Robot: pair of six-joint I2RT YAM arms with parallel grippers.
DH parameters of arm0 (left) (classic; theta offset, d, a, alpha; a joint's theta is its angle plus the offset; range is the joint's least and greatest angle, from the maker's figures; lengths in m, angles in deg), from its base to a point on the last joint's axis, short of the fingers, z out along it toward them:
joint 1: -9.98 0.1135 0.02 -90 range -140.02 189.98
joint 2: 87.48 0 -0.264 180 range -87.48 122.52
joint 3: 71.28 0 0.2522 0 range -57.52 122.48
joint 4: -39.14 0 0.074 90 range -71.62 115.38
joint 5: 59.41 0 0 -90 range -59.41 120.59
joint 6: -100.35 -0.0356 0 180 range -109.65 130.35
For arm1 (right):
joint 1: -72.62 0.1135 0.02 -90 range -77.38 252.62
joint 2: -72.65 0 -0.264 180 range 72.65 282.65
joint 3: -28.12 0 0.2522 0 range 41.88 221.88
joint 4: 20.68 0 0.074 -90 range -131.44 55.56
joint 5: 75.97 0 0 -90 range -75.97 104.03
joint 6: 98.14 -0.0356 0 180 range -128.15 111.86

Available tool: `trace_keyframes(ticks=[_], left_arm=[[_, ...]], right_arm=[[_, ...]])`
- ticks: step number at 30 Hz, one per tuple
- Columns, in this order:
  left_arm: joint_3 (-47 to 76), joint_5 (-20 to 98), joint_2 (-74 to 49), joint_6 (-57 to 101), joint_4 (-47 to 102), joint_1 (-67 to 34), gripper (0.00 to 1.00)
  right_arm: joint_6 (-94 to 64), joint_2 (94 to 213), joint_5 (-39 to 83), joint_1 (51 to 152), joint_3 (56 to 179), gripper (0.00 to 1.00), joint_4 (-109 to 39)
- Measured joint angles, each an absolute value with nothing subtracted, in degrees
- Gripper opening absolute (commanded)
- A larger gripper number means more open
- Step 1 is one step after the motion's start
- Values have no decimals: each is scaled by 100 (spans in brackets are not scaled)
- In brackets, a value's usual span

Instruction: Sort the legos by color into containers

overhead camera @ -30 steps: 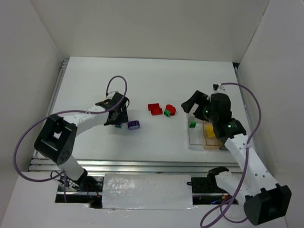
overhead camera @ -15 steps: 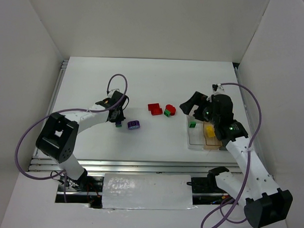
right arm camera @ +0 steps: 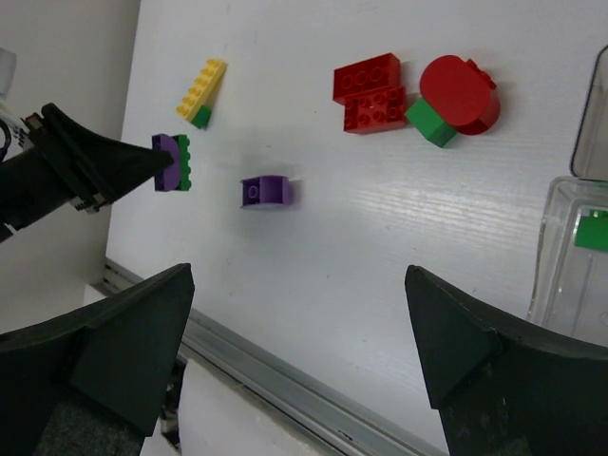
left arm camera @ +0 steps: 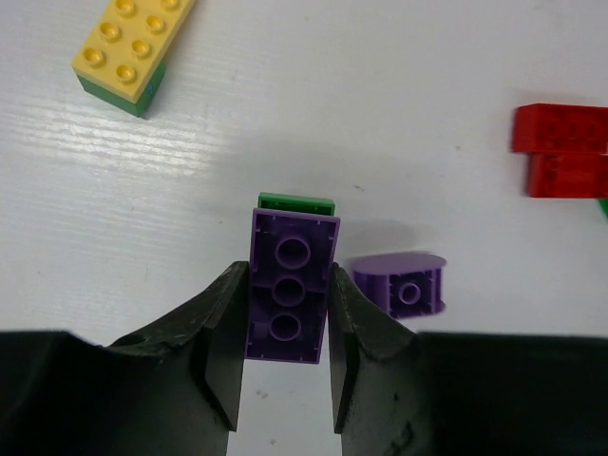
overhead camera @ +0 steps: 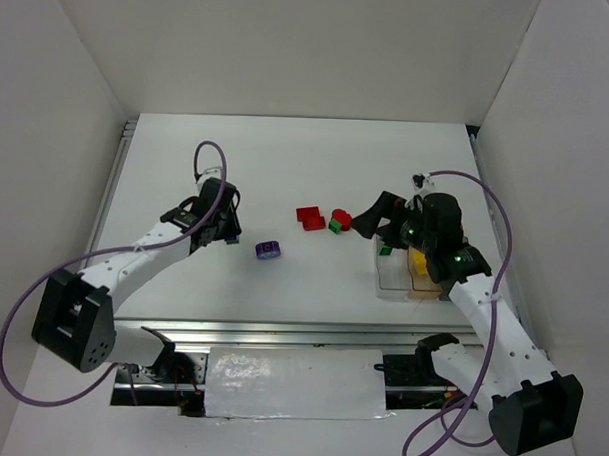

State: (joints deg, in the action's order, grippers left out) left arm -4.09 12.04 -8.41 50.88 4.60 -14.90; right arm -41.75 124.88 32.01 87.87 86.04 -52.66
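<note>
Purple brick (left arm camera: 288, 299), with a green brick (left arm camera: 296, 201) stuck beyond the tips, is pinched in the left jaws, presumably for pulling apart before sorting; right jaws hang open, empty.

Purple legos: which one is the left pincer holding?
The long purple brick with a green piece attached; the small purple piece lies loose on the table.

The whole table (overhead camera: 287, 167) is seen from above and behind the two arms (overhead camera: 143, 257) by the top camera, at a distance. The left wrist view is taken close over the tabletop, past its own fingers (left arm camera: 214, 332). The right wrist view is held higher and is tilted toward the left gripper (right arm camera: 160, 163). The loose purple brick (left arm camera: 400, 285) and the red bricks (left arm camera: 560, 128) are shared by all three views.
</note>
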Motion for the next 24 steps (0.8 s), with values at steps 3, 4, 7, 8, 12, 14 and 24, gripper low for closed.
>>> trace_keyframes(ticks=[3,4,7,8,12,14,24], left_arm=[[-449,1489,-1451,5073,452,-1486,0],[-479,1648,-1669,5064,467,-1486,0],[-663,2400,-2336,4999,710,-1480,0],[-737,2702,-2548,4979,839,-1480,0],[-1047,4291,-3138,5095,1689,-1482,0],[-1242,5008,-3317,5283,2277,-1497,0],[-1994,6911,-3665,6345,4587,-1635,0]], right_arm=[[-4166,12488,3526,8787,8523,100,-5034],[-4168,12488,3708,8787,8451,99,-4896],[-4197,12492,4436,8791,8097,99,-4328],[-4247,12494,4709,8806,7955,99,-4083],[-4584,12496,5550,9093,7452,99,-2997],[-4735,12512,5780,9423,7349,99,-2501],[-5305,12623,5725,10835,7268,94,-365]])
